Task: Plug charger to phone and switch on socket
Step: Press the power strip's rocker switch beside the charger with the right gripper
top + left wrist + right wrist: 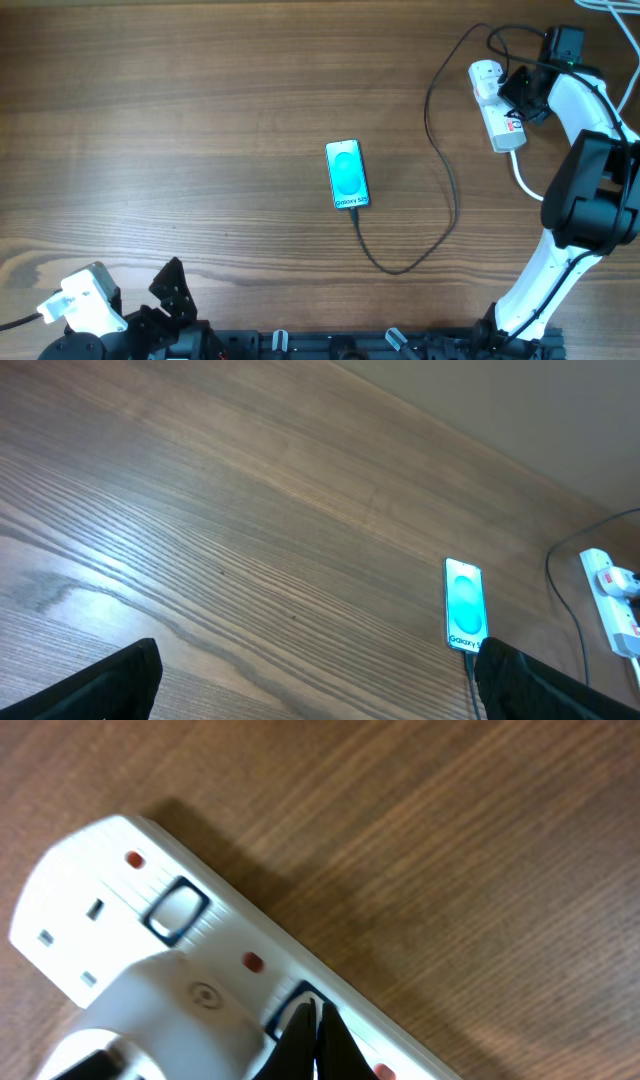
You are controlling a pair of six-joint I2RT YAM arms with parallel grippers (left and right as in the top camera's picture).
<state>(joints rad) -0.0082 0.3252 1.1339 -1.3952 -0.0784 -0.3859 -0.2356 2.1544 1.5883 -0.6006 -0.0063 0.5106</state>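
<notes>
The phone (347,174) lies face up mid-table with its cyan screen lit; it also shows in the left wrist view (465,604). The thin black charger cable (440,150) runs from the phone's near end in a loop up to the white plug (160,1020) seated in the socket strip (497,110). My right gripper (312,1012) is shut, with its fingertips pressed on a rocker switch of the strip (120,885). My left gripper (165,290) is open and empty at the table's front left edge, far from the phone.
A thick white cord (525,178) leaves the strip toward the right arm's base. A second rocker switch (172,907) and small red marks sit on the strip's top. White cords lie at the far right corner (520,40).
</notes>
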